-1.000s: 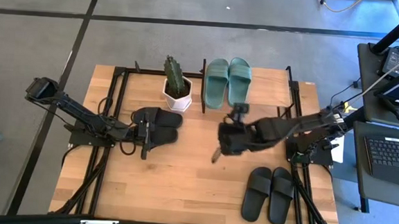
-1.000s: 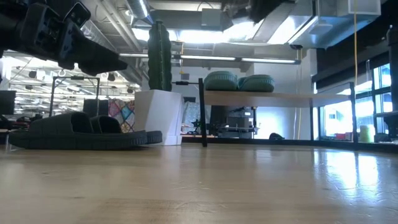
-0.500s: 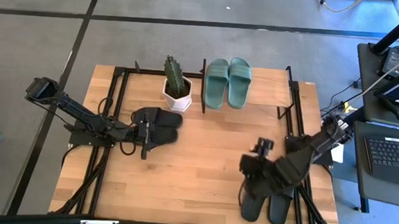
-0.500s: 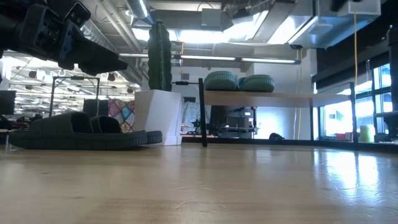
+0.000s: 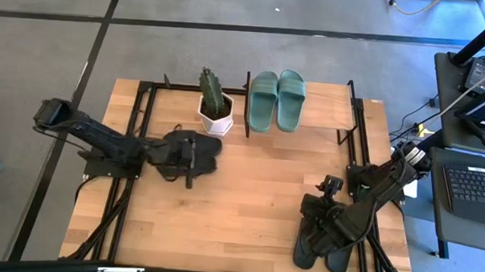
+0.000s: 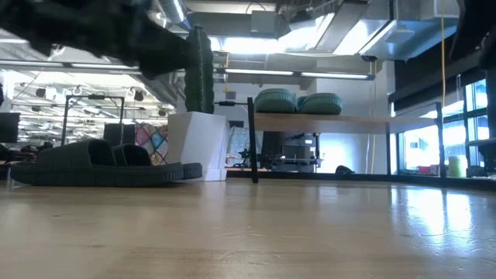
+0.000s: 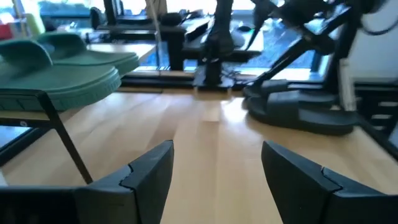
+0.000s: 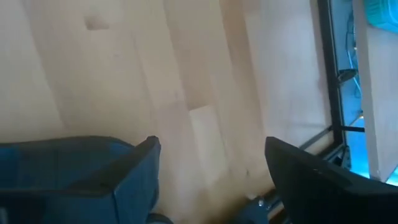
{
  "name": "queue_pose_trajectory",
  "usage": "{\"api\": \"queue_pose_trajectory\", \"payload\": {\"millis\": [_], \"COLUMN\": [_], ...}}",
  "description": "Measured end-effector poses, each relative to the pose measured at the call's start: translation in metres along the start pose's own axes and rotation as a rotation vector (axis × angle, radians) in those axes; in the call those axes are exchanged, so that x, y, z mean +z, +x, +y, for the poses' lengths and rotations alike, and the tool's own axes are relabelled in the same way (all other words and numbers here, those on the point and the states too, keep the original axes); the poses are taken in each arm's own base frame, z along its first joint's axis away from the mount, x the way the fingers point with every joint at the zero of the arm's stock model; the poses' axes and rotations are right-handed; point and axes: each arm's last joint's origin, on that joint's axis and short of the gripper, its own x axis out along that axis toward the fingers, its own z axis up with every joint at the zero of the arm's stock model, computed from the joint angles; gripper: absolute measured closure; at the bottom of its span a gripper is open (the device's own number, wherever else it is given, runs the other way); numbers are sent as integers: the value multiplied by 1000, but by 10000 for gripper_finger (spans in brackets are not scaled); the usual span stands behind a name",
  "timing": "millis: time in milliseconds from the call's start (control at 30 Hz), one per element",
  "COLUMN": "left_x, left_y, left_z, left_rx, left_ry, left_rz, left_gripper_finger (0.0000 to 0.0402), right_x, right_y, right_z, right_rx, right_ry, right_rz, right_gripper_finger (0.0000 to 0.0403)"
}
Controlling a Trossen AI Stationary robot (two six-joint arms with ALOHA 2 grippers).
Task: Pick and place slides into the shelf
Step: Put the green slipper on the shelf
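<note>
Counting the slides gives six, in three pairs. One sage-green pair [image 5: 275,99] lies on the top board of the shelf [image 5: 325,103] at the far side of the table [image 5: 238,203], the two sandals side by side and touching. One black pair [image 5: 193,148] lies on the tabletop at the left, near the one white pot with a cactus [image 5: 213,102], which stands just left of the shelf. The other black pair [image 5: 324,242] lies at the near right corner of the table.

There are two arms. The left gripper [image 5: 192,160] is over the left black pair, and its two fingers stand wide apart with nothing between them. In the left wrist view the fingers [image 7: 152,171] are spread, with bare wood between them, the green sandals [image 7: 59,59] on the shelf board to one side and the right black pair [image 7: 298,112] far across the table.

The right gripper [image 5: 314,233] is well above the right black pair, covering part of it. Its fingers [image 8: 134,171] are also wide open and hold nothing; a dark sandal [image 8: 56,158] shows just beside one finger.
</note>
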Motion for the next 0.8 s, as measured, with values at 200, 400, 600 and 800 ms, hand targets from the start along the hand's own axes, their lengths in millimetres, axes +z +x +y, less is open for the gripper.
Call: {"api": "queue_pose_trajectory", "payload": {"millis": [200,400,600,800], "left_x": [19,32,51,55], "left_y": [58,101,113,114], "left_z": [8,22,28,34], "left_rx": [91,172,310,366], "left_ry": [8,-10,9,9], "left_rz": [65,155,189,188], "left_gripper_finger": [166,166,166,166], "right_x": [-2,-11,-19,-20], "right_y": [3,-5,-11,-12], "right_z": [0,4,7,8], "right_rx": [-12,-44,-33,-34], "right_ry": [-12,-85,-114,-145], "right_rz": [-1,-100,-123,-128], "right_gripper_finger": [114,114,114,114]}}
